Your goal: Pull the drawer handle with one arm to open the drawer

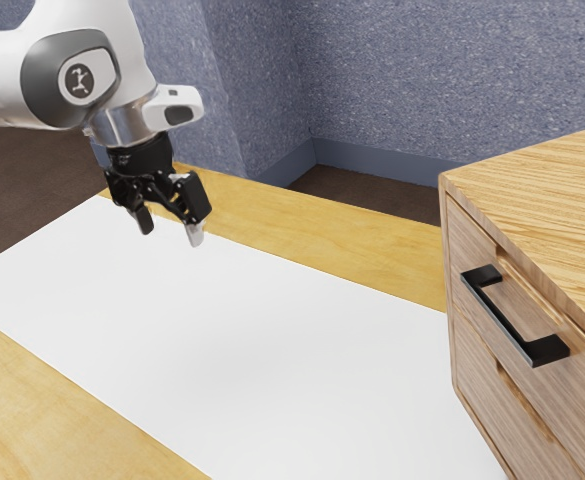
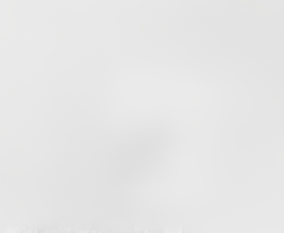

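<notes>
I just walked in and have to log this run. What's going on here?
A Franka arm is set to open a drawer but hasn't reached it. Its gripper is open and hovers empty above the white mat on the table, at the exterior view's left. The wooden cabinet stands at the exterior view's right. The black handle on its upper drawer is untouched, and that drawer looks shut.
</notes>
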Tool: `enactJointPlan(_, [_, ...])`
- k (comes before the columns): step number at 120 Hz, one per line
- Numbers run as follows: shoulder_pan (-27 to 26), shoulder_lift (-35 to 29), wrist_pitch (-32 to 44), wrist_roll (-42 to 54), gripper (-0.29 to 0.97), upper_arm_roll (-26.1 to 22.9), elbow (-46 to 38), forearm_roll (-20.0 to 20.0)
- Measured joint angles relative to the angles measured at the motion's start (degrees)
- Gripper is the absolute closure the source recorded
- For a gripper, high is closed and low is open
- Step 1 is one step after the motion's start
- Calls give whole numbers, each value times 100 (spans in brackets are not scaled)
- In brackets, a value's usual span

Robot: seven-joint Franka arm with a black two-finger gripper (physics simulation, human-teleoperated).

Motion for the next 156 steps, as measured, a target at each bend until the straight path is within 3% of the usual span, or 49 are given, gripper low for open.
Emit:
enactJointPlan(12, [399,-9,-36,83,0,-3,17,8])
enactJointPlan(32, [855,-351,-394,-199,0,-186,780,-34])
enactJointPlan(52, [943,-278,-553,-1642,0,-274,785,-550])
enactJointPlan(83, [638,-200,-600,-3959,0,-329,780,-658])
enactJointPlan(96, [325,-603,-168,-4676,0,-343,173,-622])
enactJointPlan(107, [-1251,-1065,529,-5196,0,-421,-761,-630])
enactJointPlan(113, [-1679,-1168,855,-5443,0,-483,-982,-664])
enactJointPlan(156, [-2003,-1467,2340,-6730,0,-723,-1689,-930])
